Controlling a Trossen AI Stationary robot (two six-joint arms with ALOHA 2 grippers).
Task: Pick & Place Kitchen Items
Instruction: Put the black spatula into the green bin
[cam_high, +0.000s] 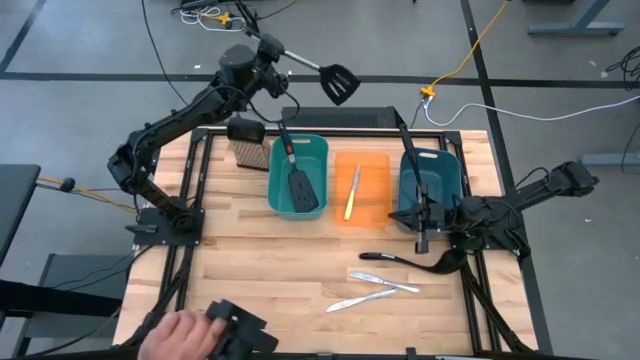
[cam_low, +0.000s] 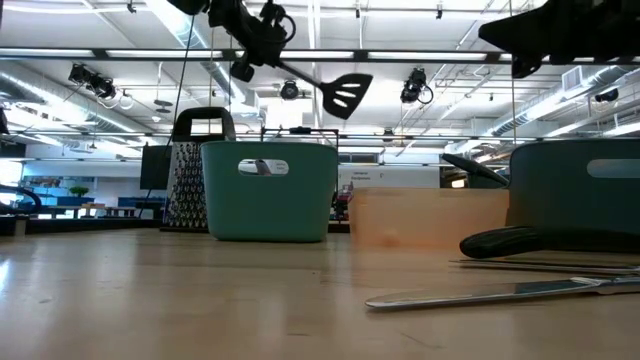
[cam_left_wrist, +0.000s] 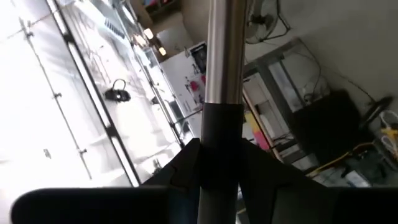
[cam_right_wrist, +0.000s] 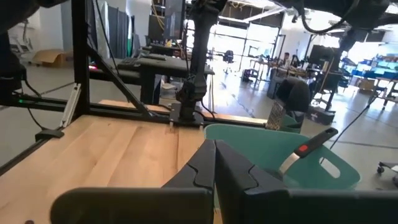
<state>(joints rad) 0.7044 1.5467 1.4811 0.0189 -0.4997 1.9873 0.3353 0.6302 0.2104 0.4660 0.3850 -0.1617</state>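
Note:
My left gripper (cam_high: 268, 45) is raised high beyond the table's far edge, shut on a steel-handled black slotted spatula (cam_high: 338, 83), which also shows in the low view (cam_low: 345, 93). A red-and-black-handled spatula (cam_high: 297, 175) lies in the left teal bin (cam_high: 320, 150). A yellow-handled knife (cam_high: 352, 192) lies in the orange bin (cam_high: 375, 165). A black ladle (cam_high: 415, 165) leans in the right teal bin (cam_high: 450, 165). Another ladle (cam_high: 420, 262) and two silver knives (cam_high: 385, 283) lie on the table. My right gripper (cam_high: 422, 240) is shut and empty beside the right bin. My left gripper pinches the dark end section of the spatula's handle (cam_left_wrist: 219, 149) between its two fingers. The steel shaft (cam_left_wrist: 224, 50) runs crosswise to the fingers. The spatula is lifted clear, high above the table, its head (cam_low: 345, 93) toward the table's right and sloping slightly down.
A metal box grater with a black top (cam_high: 248, 148) stands left of the left teal bin. A person's hand (cam_high: 180, 335) holds a black object at the table's near left edge. Bare wood lies in the table's near left half.

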